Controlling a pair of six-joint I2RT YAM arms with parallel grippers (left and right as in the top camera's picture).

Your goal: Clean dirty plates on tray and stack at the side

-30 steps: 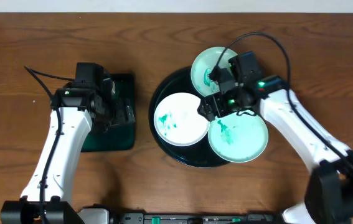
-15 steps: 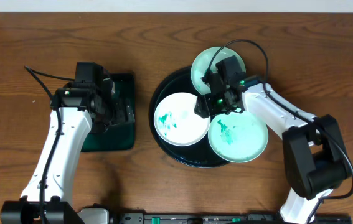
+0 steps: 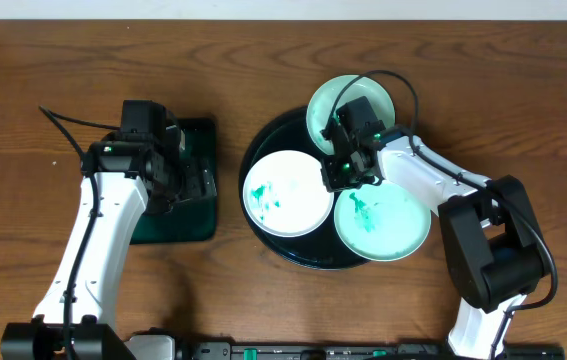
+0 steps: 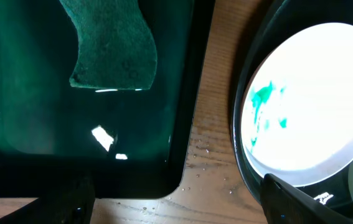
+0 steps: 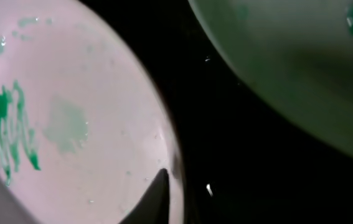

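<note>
The round black tray (image 3: 275,135) holds three plates. A white plate (image 3: 285,192) with teal smears lies on its left side. My right gripper (image 3: 335,178) is shut on that plate's right rim. In the right wrist view one dark finger (image 5: 154,199) lies on top of the smeared white plate (image 5: 70,124) at its edge; the other finger is hidden. A pale-aqua plate (image 3: 348,105) sits at the tray's far edge and another smeared one (image 3: 388,222) at its near right. My left gripper (image 3: 178,175) hangs open over the green tray, its fingertips (image 4: 291,199) wide apart.
A rectangular dark green tray (image 3: 188,225) lies left of the black tray, with a green sponge (image 4: 114,50) in it. Water droplets dot the wood (image 4: 207,155) between the two trays. The right arm (image 3: 483,200) reaches in from the near right.
My right gripper has moved left onto the white plate's right rim and shut there. That plate has shifted slightly left. The left arm has not moved.
</note>
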